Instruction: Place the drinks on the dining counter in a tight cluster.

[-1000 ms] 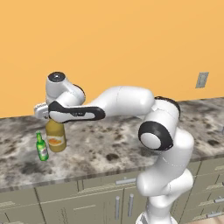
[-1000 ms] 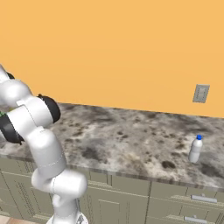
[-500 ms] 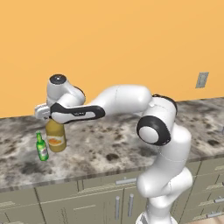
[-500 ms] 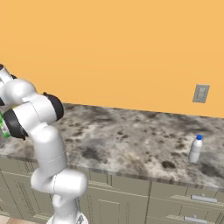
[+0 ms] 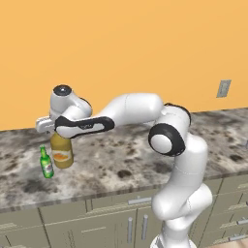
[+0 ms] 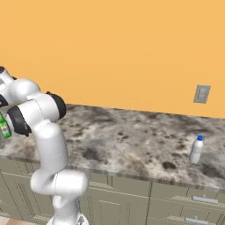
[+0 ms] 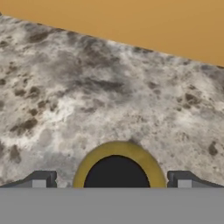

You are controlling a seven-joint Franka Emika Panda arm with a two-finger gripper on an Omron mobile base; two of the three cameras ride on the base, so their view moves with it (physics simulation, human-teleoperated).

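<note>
We're in a kitchen: speckled granite surface (image 5: 121,160) over olive-grey cabinet doors (image 5: 111,225) with metal bar handles (image 6: 203,200), a plain orange wall (image 6: 114,48) behind, wall switch plate (image 6: 202,93).

A flat, evenly lit orange wall (image 5: 126,43) rises behind the long counter with a grey-brown speckled granite top (image 6: 132,140). A small grey rectangular wall plate (image 6: 201,93) sits on that wall, low and toward the right, just above the stone. Under the top run olive-grey cabinet fronts (image 5: 87,227) with slim metal bar handles (image 5: 130,229), some upright and some level. The stone meets the wall in a straight line. A strip of tan floor (image 6: 9,221) shows at the bottom left corner of the right base view.
</note>
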